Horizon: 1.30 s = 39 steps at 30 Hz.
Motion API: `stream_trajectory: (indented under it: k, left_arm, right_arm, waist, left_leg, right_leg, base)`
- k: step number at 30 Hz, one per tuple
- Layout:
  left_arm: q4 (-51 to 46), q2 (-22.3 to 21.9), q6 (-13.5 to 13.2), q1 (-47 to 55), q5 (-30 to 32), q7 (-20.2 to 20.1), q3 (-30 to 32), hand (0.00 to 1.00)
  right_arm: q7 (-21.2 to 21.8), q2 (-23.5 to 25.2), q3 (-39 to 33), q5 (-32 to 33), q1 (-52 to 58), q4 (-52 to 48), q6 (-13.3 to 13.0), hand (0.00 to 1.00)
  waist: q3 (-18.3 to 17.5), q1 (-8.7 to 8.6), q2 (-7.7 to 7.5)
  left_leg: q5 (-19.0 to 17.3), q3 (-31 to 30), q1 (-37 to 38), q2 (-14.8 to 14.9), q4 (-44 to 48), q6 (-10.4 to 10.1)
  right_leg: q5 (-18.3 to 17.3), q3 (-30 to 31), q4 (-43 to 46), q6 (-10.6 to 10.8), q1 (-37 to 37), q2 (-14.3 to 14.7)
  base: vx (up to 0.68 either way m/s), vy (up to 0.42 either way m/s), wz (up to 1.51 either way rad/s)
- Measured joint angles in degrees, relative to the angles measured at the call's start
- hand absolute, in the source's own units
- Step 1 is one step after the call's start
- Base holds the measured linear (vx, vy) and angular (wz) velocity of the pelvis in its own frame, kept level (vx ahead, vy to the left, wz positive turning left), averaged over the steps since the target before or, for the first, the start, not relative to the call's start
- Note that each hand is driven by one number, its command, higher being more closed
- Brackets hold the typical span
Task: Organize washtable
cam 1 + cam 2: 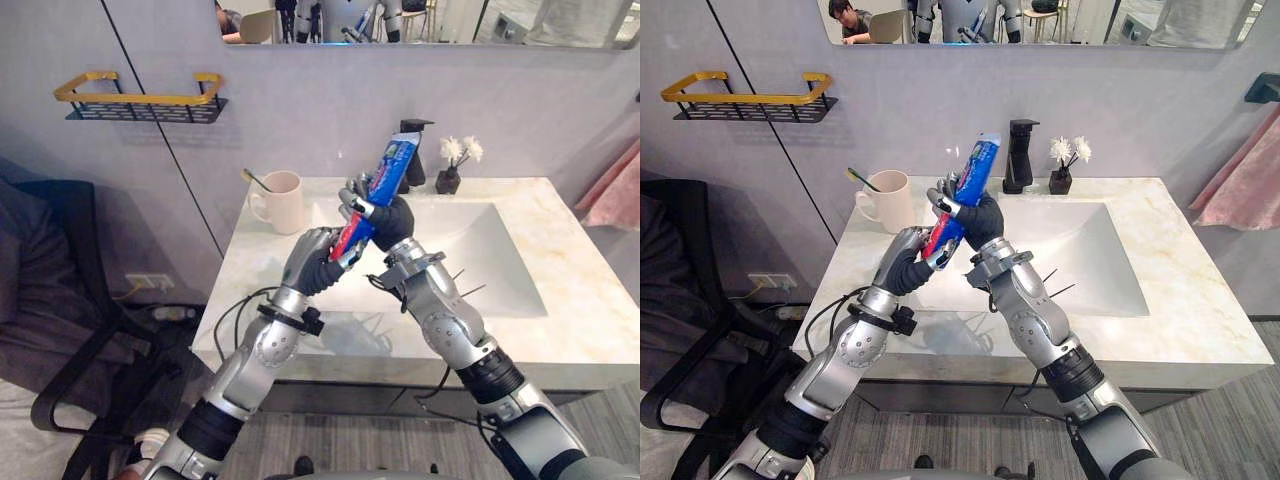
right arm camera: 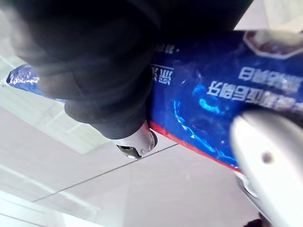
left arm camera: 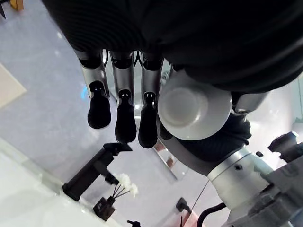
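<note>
Above the left edge of the sink (image 1: 480, 265), the left hand (image 1: 312, 262) has its fingers relaxed and nearly straight by the lower, red end of the blue toothpaste tube (image 1: 392, 165); whether they touch it is unclear. The right hand (image 1: 385, 220) is curled round the tube's middle, hiding part of its white print. The tube's long axis slants, with its upper end toward the black tap (image 1: 414, 150).

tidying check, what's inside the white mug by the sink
A thin yellowish handle, likely a toothbrush, leans out of the mug past its rim. Its lower end and anything else inside are hidden by the wall.
</note>
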Motion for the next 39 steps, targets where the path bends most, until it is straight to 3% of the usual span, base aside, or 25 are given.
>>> stream_trajectory:
  k: [1,6,11,15,18,20,28,36,39]
  left_arm:
    - [-1.2,-0.7,0.6,3.4,-0.2,1.7,7.0,0.0]
    - [-6.4,-2.4,1.6,11.8,-3.5,7.3,24.7,0.0]
    - [-6.5,-9.2,1.2,16.4,-11.8,11.1,33.7,0.0]
    - [6.0,-13.0,1.4,19.3,-21.6,10.9,39.0,0.0]
    - [16.4,-14.1,1.7,21.9,-29.0,8.9,39.8,0.0]
    - [23.0,-14.4,2.1,22.7,-30.2,6.7,39.9,0.0]
    - [51.7,-13.5,6.1,24.2,-29.1,-4.3,33.5,0.0]
    - [55.7,-10.8,6.3,23.8,-25.7,-6.6,27.9,0.0]
    - [55.7,-9.9,6.3,23.3,-24.7,-7.5,26.1,0.0]
  right_arm:
    - [-0.7,0.0,-5.7,-1.1,1.4,-1.4,-1.8,1.0]
    - [-3.1,-0.4,-18.3,-4.1,6.9,-5.3,-6.5,1.0]
    - [-4.9,-0.4,-21.8,-8.7,10.3,-6.5,-7.1,1.0]
    - [-7.2,-0.2,-26.4,-11.7,12.8,-6.5,-7.1,1.0]
    - [-8.4,0.6,-29.6,-14.7,13.3,-6.5,-7.0,1.0]
    - [-9.0,0.7,-30.2,-16.3,13.3,-6.5,-7.0,1.0]
    - [-11.1,0.7,-28.6,-24.0,11.8,-2.3,-5.3,1.0]
    - [-14.3,-0.3,-26.2,-31.0,2.1,5.1,-3.9,1.0]
    - [-15.3,-5.1,-24.1,-31.2,-6.9,10.6,-3.9,1.0]
  waist:
    - [0.0,0.0,0.0]
    - [0.0,0.15,-0.03]
    - [-0.1,0.3,-0.08]
    - [-1.3,1.3,-0.21]
    - [-2.1,1.62,-0.88]
    - [-2.2,1.69,-1.09]
    - [-2.5,2.52,-2.28]
    - [-1.6,3.85,-3.08]
    - [-0.9,5.14,-3.25]
  left_leg:
    - [0.0,-0.1,0.1,-0.2,-0.1,0.0]
    - [0.0,0.0,0.3,-0.6,-0.3,0.0]
    - [0.0,-0.2,0.3,-0.5,-0.4,0.0]
    - [0.0,-1.1,-0.2,-0.6,-0.4,0.0]
    - [0.0,-1.8,-0.8,-0.6,-0.4,-0.1]
    - [0.0,-2.1,-1.0,-0.7,-0.4,-0.1]
    - [-0.1,-3.6,-2.9,-0.8,-0.4,-0.4]
    - [0.6,-6.5,-4.5,-0.7,-0.4,-0.7]
    - [1.0,-7.5,-5.8,-0.5,-0.3,-0.7]
  right_leg:
    - [-0.2,-0.2,0.0,0.3,0.2,-0.1]
    - [-0.5,-0.8,-0.2,0.5,0.6,-0.6]
    - [-0.5,-1.0,-0.3,0.5,0.7,-0.7]
    - [-0.5,-1.7,-0.8,0.5,0.7,-0.9]
    - [-0.5,-2.7,-1.1,0.5,0.7,-0.9]
    - [-0.7,-3.0,-1.1,0.5,0.7,-0.9]
    - [-0.7,-4.6,-1.0,0.5,-0.5,-1.0]
    - [-1.1,-7.4,-1.1,0.0,-0.6,-0.6]
    - [-1.1,-7.9,-1.0,-0.1,-1.4,-0.3]
  base:
    - [-0.01,-0.011,0.07]
    - [0.0,-0.003,0.05]
    - [0.0,-0.004,0.01]
    - [-0.01,-0.021,0.09]
    - [0.0,-0.029,0.15]
    - [-0.01,-0.025,0.1]
    - [-0.01,-0.021,0.1]
    - [-0.01,-0.03,0.17]
    - [0.0,-0.03,0.12]
